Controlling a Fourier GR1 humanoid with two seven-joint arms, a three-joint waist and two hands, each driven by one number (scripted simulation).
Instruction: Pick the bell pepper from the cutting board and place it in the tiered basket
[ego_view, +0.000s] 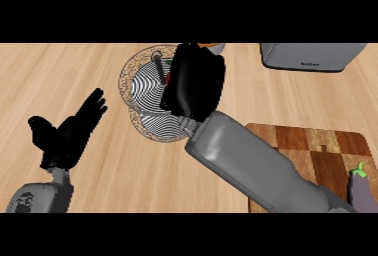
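Light wooden counter (81, 65) fills the view, grain running front to back.

Right hand (193, 80): it lies back-up over the tiered basket (144, 95), pointing toward the far edge and covering most of the basket's right half. Its underside is hidden, so I cannot tell whether it is clenched, released or grasping. The grey right forearm (251, 165) runs from the lower right diagonally up to the basket.

Bell pepper (168, 78): only a thin red sliver shows at the hand's left edge, over the striped top tier and just beside the basket's dark centre post (158, 65). It is off the cutting board. Whether it rests in the basket or is held above it cannot be told.

Cutting board (317, 145): striped brown wood at the right, partly under the forearm. A purple eggplant (362, 187) with a green stem lies at its lower right.

Grey appliance (310, 55): far right corner, well apart from the basket.

Left hand (70, 132): at the left, open and resting, fingers spread and pointing up, touching nothing.
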